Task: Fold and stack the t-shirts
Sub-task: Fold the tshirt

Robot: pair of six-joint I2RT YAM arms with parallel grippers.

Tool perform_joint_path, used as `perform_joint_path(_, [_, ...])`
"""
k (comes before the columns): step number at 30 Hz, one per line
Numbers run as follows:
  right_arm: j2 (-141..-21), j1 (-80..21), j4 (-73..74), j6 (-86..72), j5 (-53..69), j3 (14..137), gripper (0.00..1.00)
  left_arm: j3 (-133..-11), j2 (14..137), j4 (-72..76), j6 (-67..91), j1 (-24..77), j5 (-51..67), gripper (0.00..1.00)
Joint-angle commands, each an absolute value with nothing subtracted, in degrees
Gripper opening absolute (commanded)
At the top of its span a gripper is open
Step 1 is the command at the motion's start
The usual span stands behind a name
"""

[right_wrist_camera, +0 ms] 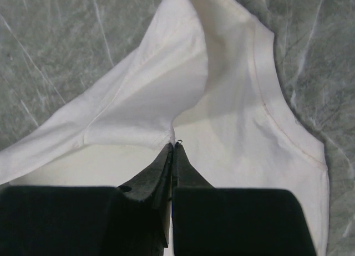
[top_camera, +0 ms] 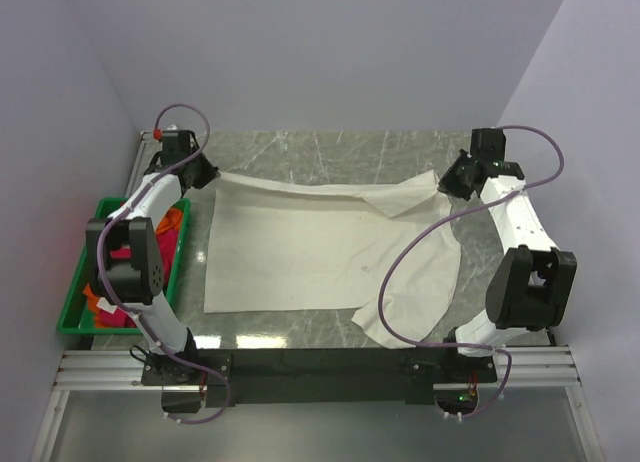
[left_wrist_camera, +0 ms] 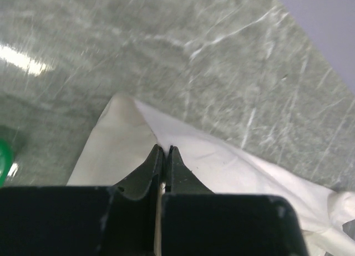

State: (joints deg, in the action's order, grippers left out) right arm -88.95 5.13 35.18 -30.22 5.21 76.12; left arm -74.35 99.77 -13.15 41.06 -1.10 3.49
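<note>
The grey-green marbled surface [top_camera: 330, 147] carries the cream t-shirt [top_camera: 300, 252], which lies spread flat across its middle. The shirt's body is mostly smooth. One sleeve is folded in over the far right part, and a loose flap spreads toward the near right edge.

The left arm [top_camera: 150, 207] rises from its base at the near left. It bends at a black elbow above the crate and reaches forward to the shirt's far left corner. The right arm [top_camera: 520, 232] mirrors it, its elbow at the near right and its white forearm running to the shirt's far right corner. A purple cable [top_camera: 400, 262] from the right arm sags in a loop over the cloth.

The green crate [top_camera: 72, 300] sits just left of the shirt, partly under the left arm. It holds a crumpled pink t-shirt [top_camera: 170, 244] and an orange t-shirt [top_camera: 176, 219].

The left tool [left_wrist_camera: 165, 150] is pressed closed on the cream shirt's far left corner, and the cloth peaks into a small ridge at its black fingertips. The right tool [right_wrist_camera: 173, 147] is likewise pinched closed on a fold of cream cloth beside the sleeve. There the fabric tents upward and the stitched neckline curves away to the right.
</note>
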Motion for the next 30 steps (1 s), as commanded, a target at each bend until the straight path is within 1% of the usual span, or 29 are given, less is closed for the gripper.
perform_joint_path(1, [-86.49,4.83,33.66,-30.59,5.1,73.92,0.0,-71.55,98.26,-10.2,42.27,-1.49,3.95,0.01])
perform_joint_path(11, [-87.45,4.83,32.61,-31.2,5.8,69.87,0.0,-68.03,99.49,-10.73,43.59,-1.58,3.43,0.01])
perform_joint_path(18, [-87.19,4.83,34.36,-30.5,5.63,72.07,0.0,-67.94,99.23,-12.3,42.72,-1.49,2.64,0.01])
perform_joint_path(22, [-87.54,4.83,34.63,-30.5,5.62,71.81,0.0,-65.92,98.79,-11.52,43.07,-1.49,1.93,0.01])
perform_joint_path(30, [-89.38,4.75,30.85,-31.64,5.28,67.33,0.0,-63.37,103.01,-9.5,44.12,-1.49,0.53,0.01])
